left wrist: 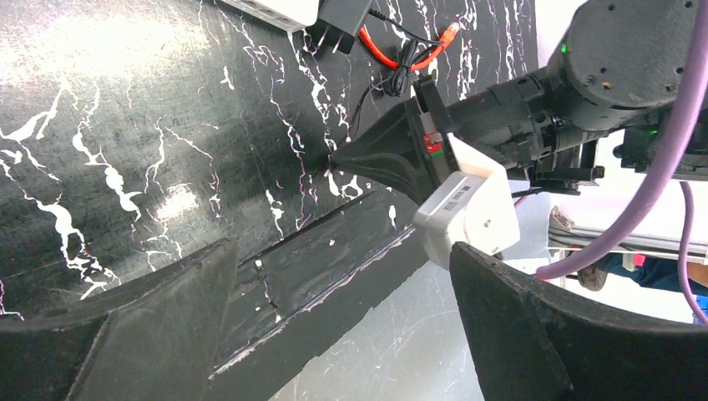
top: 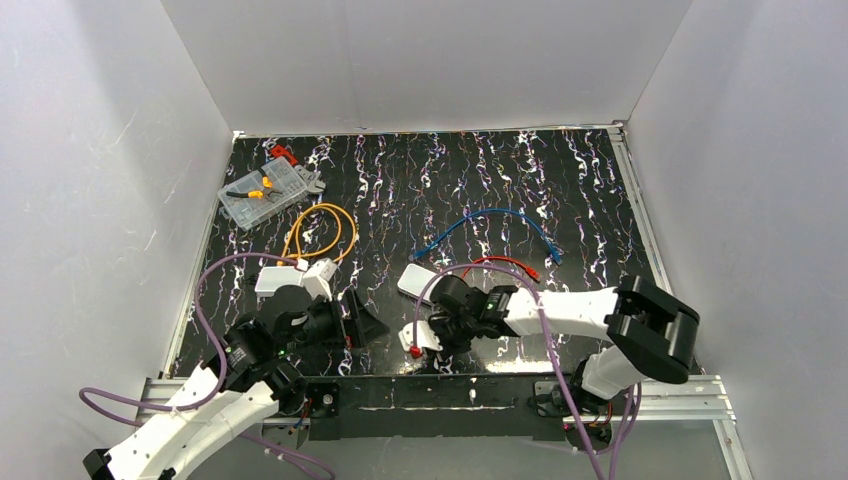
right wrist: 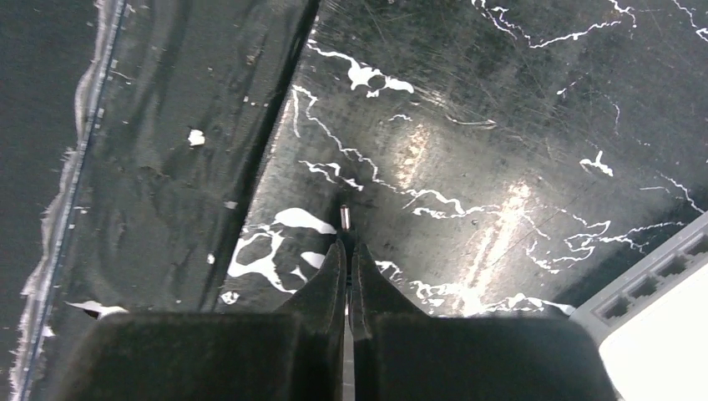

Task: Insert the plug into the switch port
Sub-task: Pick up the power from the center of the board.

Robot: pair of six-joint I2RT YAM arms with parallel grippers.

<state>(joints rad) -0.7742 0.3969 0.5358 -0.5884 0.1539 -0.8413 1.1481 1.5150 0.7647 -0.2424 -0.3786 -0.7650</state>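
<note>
Table (top: 560, 190): black marble.
Switch (top: 416, 282): mid-table, flat, just far of right gripper; row of ports (right wrist: 658, 276) along its edge; cannot tell which socket takes plug.
Left gripper (left wrist: 341, 251): left of centre, jaws spread wide, holds nothing.
Right gripper (right wrist: 346, 246): low at near edge, centre; jaws pressed together, pinching plug (right wrist: 345, 215); only metal tip shows past fingertips.
Step, judged: plug pick-up; insertion not begun.
Next: lift plug, swing far toward switch edge, line tip up with socket, push straight. Left gripper likely needed to brace switch against sliding.
</note>
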